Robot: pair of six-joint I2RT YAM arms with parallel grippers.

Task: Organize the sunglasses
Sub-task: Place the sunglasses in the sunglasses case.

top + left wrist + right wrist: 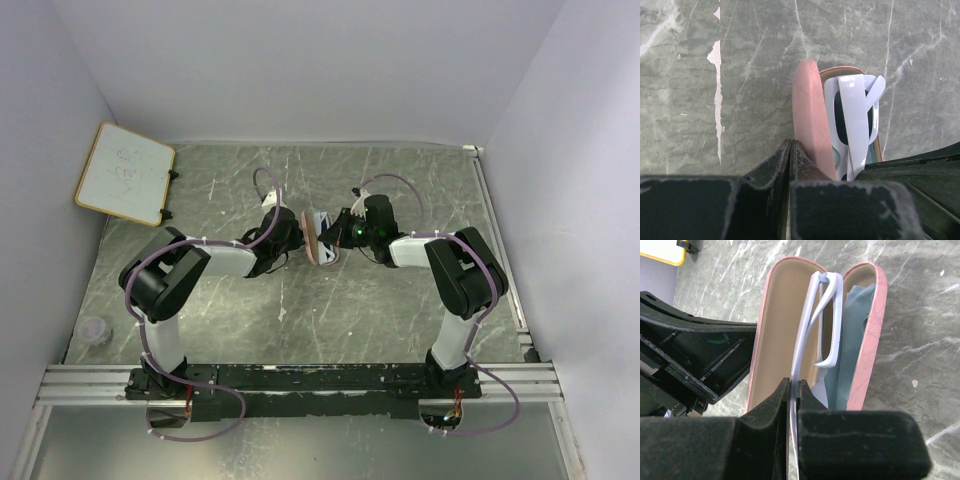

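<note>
Right pincer grips sunglasses in case — left pincer alongside.

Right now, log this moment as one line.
left pincer: shut at case edge, grip unclear | right pincer: shut on sunglasses temple | sunglasses: partly inside open case, beside cloth

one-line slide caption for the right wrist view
Right gripper pinches the white sunglasses in the open pink case, blue cloth lining one half.
</note>
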